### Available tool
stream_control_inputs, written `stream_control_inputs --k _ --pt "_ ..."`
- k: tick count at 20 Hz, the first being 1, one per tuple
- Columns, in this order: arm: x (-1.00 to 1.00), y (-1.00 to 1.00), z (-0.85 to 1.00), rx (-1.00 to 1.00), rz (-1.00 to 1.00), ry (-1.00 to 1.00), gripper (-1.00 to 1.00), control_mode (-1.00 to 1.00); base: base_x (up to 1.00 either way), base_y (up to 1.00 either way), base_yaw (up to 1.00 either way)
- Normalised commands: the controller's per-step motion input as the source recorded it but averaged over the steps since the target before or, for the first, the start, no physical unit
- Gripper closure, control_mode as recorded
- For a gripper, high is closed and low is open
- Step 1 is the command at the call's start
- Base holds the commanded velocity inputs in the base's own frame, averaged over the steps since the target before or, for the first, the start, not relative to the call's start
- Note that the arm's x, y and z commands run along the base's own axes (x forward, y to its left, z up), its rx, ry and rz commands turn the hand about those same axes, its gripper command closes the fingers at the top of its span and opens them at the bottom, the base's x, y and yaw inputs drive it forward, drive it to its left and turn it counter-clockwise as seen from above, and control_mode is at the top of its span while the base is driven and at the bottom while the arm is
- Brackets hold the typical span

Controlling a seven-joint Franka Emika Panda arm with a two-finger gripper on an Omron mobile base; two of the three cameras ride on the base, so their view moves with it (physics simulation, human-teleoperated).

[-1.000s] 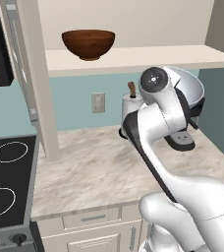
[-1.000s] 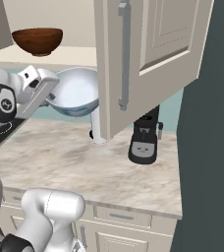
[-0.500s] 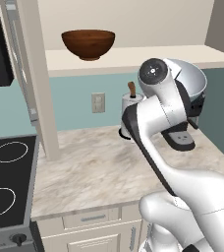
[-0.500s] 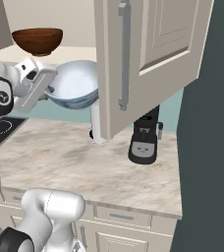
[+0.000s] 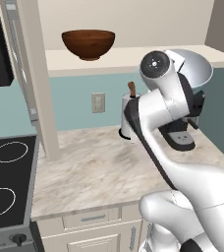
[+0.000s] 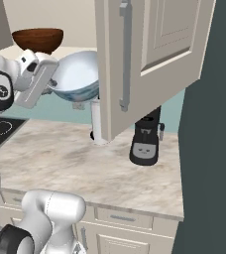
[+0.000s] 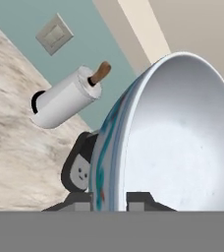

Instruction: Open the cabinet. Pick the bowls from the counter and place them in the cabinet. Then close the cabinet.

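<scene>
At nine o'clock of the left base view lies the black stovetop [image 5: 6,182] with its white rings, flat and matte. The marbled beige counter [image 5: 99,167] runs rightward from it, its veined slab bare through the middle. At twelve o'clock the glossy dark brown wooden bowl [image 5: 88,44] sits on the cabinet's [image 6: 154,64] pale shelf, well apart from the arm. Below it stand a white paper towel roll [image 5: 129,118] and, toward three o'clock, a black coffee machine [image 5: 180,138]. The gripper [image 7: 109,199] is clamped on the rim of the white bowl [image 7: 182,142], smooth inside, blue-patterned outside, held tilted near shelf level. In the right base view the open raised-panel door hangs just beside the bowl's right edge.
</scene>
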Motion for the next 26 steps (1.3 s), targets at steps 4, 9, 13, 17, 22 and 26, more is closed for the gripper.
stream_control_inputs --k 4,9,13,17,22,26 --pt "0.00 -0.27 0.26 -0.05 0.00 -0.05 1.00 -1.00 0.00 0.00 0.00" --pt "0.00 -0.25 0.28 -0.02 0.00 -0.03 1.00 -1.00 0.00 0.00 0.00" --pt "0.08 -0.23 0.29 0.00 0.00 -0.02 1.00 -1.00 0.00 0.00 0.00" --pt "0.17 -0.19 0.28 0.00 0.00 -0.04 1.00 -1.00 0.00 0.00 0.00" --pt "0.29 -0.13 0.22 0.00 0.00 -0.03 1.00 -1.00 0.00 0.00 0.00" --pt "0.48 -0.11 0.09 0.00 0.01 0.00 1.00 -1.00 0.00 0.00 0.00"
